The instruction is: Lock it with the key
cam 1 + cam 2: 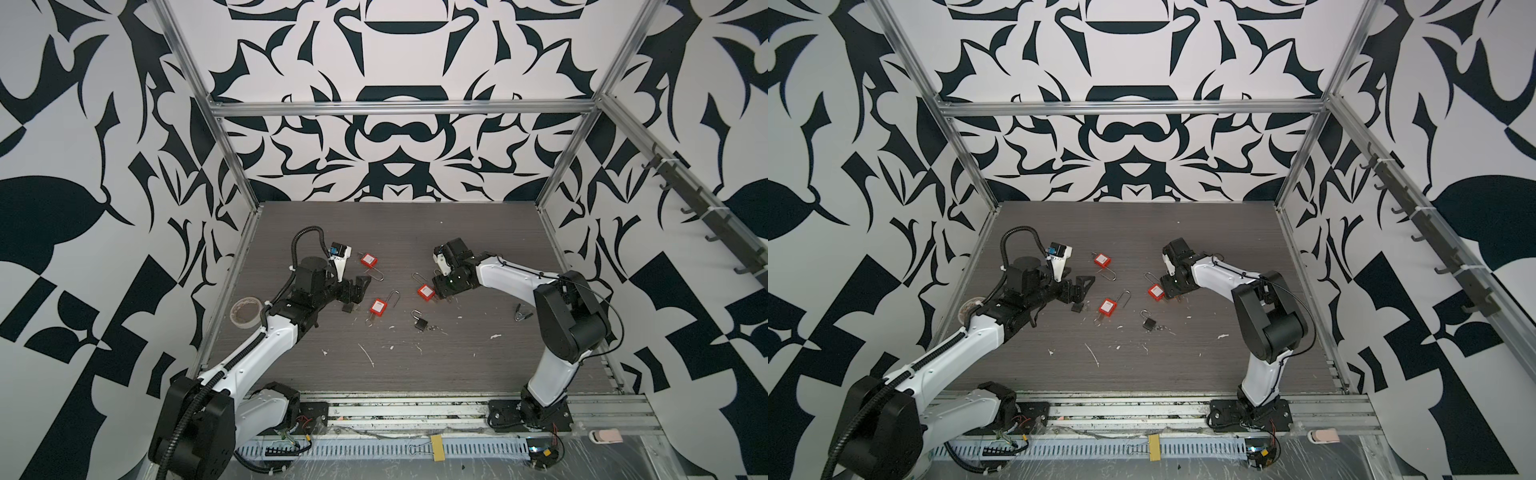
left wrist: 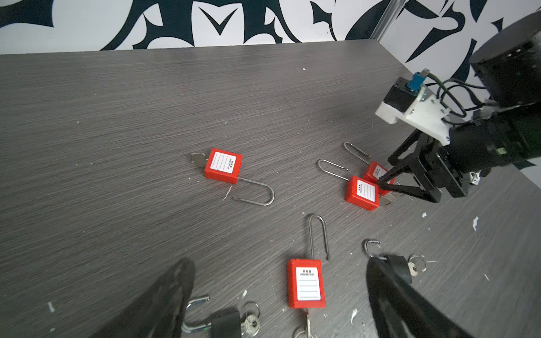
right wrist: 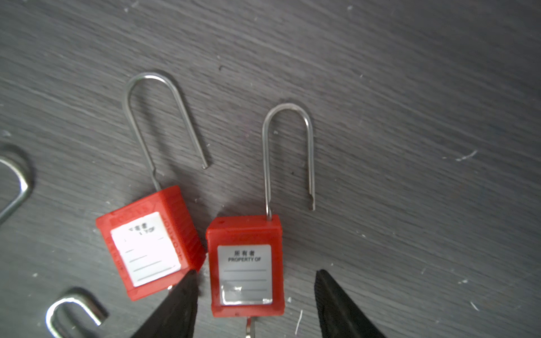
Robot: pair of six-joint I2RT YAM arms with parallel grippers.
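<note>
Over on the left, the left claw (image 1: 358, 291) hangs wide open and empty, well above the table (image 1: 395, 232), with a small black padlock (image 1: 348, 308) just beside it. A spare red padlock (image 1: 377, 307) lies loose in the middle.

The one that matters, the red padlock (image 3: 245, 234), lies right of centre, between the fingers of the right claw (image 3: 254, 276). The jaws stand half-wide astride its body with table showing on each side, so nothing is held. Its long axis runs straight out from the claw, with the key (image 3: 249, 327) at the near end and the open hoop (image 3: 288, 117) pointing away.

One finger (image 3: 181, 298) sits just beside the corner of a neighbouring red padlock (image 3: 149, 248), which I'd guess could get nudged. The right arm is plainly the nearer one.
</note>
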